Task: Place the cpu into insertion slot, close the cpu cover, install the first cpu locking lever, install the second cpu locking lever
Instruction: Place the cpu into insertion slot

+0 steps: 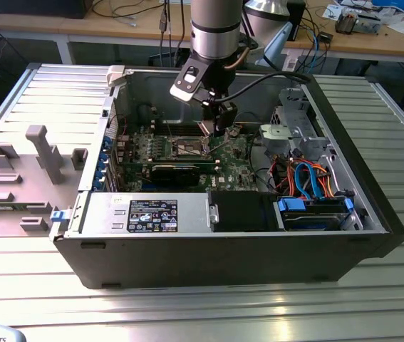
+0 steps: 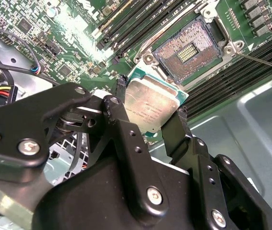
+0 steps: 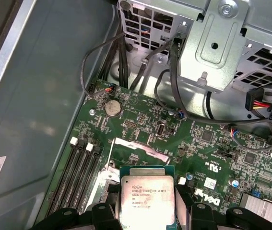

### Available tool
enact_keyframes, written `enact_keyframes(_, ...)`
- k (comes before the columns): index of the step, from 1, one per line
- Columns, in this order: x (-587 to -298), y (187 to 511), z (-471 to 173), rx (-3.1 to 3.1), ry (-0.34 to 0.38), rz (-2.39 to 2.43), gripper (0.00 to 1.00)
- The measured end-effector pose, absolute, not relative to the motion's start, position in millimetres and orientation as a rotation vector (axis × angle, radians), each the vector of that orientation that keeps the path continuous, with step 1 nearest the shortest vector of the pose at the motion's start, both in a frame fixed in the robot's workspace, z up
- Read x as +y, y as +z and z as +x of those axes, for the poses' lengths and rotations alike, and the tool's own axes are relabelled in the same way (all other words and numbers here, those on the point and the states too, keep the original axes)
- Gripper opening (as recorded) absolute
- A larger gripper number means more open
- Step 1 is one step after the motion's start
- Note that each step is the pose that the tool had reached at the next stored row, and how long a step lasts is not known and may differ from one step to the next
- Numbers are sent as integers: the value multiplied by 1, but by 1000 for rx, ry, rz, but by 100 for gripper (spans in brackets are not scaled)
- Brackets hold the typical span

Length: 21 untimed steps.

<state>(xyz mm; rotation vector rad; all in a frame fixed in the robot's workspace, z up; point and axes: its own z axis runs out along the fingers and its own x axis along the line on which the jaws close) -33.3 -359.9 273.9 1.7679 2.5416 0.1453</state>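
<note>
Squarely in the gripper [image 2: 150, 103], the cpu [image 2: 153, 109]

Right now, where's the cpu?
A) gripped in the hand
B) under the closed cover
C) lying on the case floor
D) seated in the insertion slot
A: the hand clamps the cpu by its edges; the insertion slot lies bare.
</note>
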Motion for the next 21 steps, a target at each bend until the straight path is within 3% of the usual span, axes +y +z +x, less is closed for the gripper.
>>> enact_keyframes(21,-360,273,-33,2485,134,1837,54)
